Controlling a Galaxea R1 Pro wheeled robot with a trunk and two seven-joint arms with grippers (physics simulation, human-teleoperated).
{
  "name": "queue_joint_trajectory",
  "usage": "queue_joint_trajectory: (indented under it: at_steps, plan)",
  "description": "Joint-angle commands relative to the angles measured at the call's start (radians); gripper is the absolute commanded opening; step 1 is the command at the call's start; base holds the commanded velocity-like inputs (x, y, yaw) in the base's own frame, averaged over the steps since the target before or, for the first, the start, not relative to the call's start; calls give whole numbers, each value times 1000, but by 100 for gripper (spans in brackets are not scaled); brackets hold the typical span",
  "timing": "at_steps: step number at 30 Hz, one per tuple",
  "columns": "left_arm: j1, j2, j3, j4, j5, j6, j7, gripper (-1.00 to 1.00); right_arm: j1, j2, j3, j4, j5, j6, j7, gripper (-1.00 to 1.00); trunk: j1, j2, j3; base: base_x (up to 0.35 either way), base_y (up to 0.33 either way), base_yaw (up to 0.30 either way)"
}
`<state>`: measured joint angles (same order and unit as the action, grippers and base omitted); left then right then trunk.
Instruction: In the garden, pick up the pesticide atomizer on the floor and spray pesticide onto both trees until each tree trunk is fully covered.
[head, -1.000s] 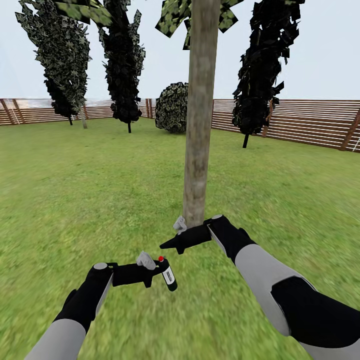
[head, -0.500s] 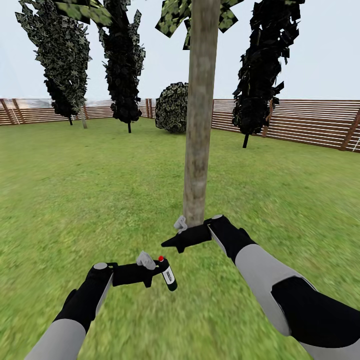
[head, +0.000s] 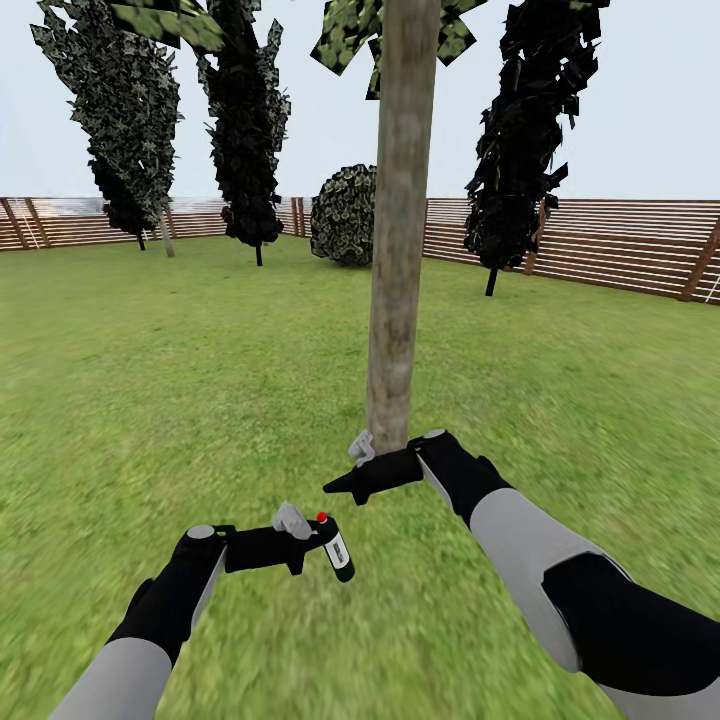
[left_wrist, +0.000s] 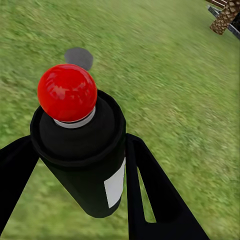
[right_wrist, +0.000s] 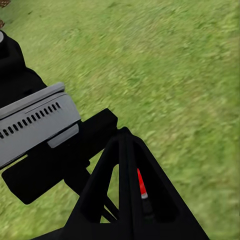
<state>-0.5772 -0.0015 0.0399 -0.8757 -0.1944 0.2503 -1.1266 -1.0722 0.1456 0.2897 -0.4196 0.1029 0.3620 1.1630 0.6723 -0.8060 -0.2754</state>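
the left claw (head: 318, 545) pinches the pesticide atomizer (head: 337, 549) above the floor (head: 150, 400), low in the head view and left of centre. the bottle is tilted, with its red top toward the upper left and its black body slanting down to the right; the white label faces the camera. in the left wrist view the atomizer (left_wrist: 80, 150) sits between the two black fingers (left_wrist: 150, 195), which press against its sides. the red top is uppermost there and the label shows on the side of the body.

the right claw (head: 340, 487) hangs just in front of the base of the tree trunk (head: 400, 250), slightly above and to the right of the atomizer and apart from it. in the right wrist view its two fingers (right_wrist: 125, 200) meet at the tips, pressed together with nothing between them. behind them a sliver of the red top is visible, together with the grey and black housing of the left arm (right_wrist: 35, 120).

the trunk is grey-brown, mottled and upright, rising from the grass to the top edge of the head view, where light-green leaves (head: 345, 35) appear. dark cone-shaped trees (head: 245, 120) and a round bush (head: 343, 215) stand farther back, before the brown slatted fence (head: 600, 245).
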Motion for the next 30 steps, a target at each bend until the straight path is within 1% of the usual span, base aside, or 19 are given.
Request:
queue_joint_trajectory:
  at_steps: [1,8,14,30]
  plan:
    - [0,0,0,0,0,-2,2,-100,0,0,0,0,0,0,0,-100,0,0,0,0,0,0]
    - [0,0,0,-4,2,-2,2,-100,0,0,0,13,1,0,-1,-100,0,0,0,0,0,0]
    - [0,0,0,-43,3,0,1,-100,0,0,0,18,1,0,-2,-100,0,0,0,0,0,0]
    - [0,-7,0,-48,3,6,1,-100,0,0,0,21,1,0,-2,-100,0,0,0,0,0,0]
